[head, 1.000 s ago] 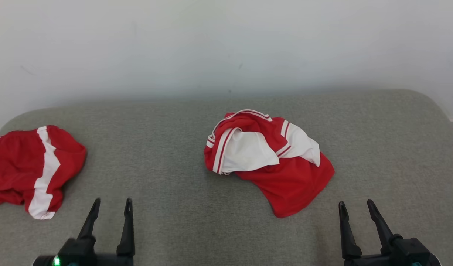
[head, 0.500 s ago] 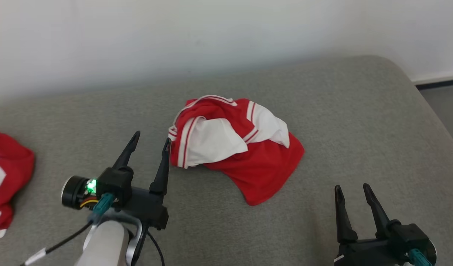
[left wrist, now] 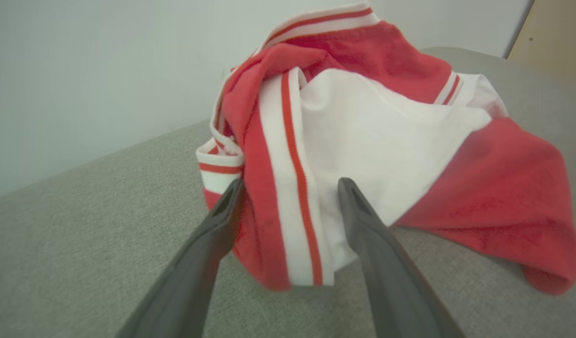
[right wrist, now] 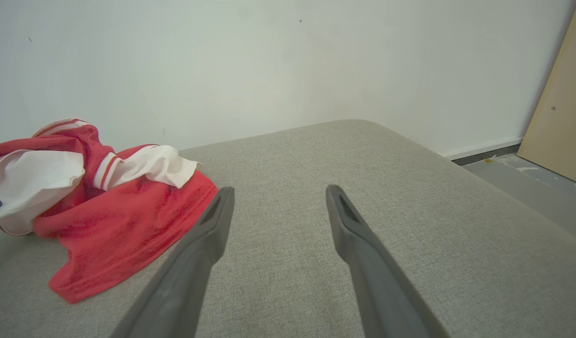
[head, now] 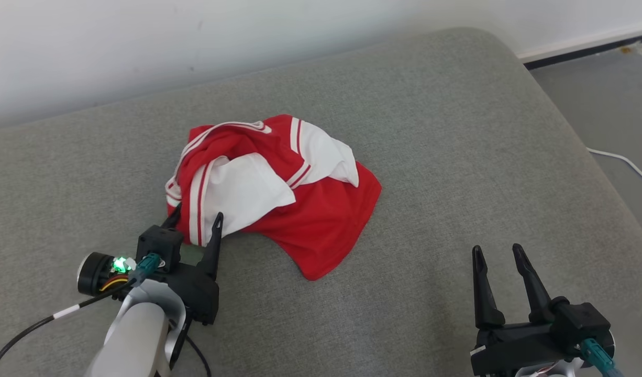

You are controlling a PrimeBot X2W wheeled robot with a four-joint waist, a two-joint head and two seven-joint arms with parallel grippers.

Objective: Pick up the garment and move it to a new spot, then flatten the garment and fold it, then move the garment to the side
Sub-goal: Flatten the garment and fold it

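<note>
So the crumpled red-and-white garment (head: 279,199) sits around the middle of the grey cushion (head: 457,131), a bit toward the wall (head: 143,42). The left gripper (head: 198,212) has its fingers spread wide with the garment's striped near-left fold between them, not pinched. The right gripper (head: 496,247) is spread too and holds nothing, well apart from the cloth with just bare cushion between them. The cushion rounds off on the right down to the floor (head: 604,89), where a white cable (head: 622,162) trails, and there's loads of bare cushion right of and in front of the garment.
</note>
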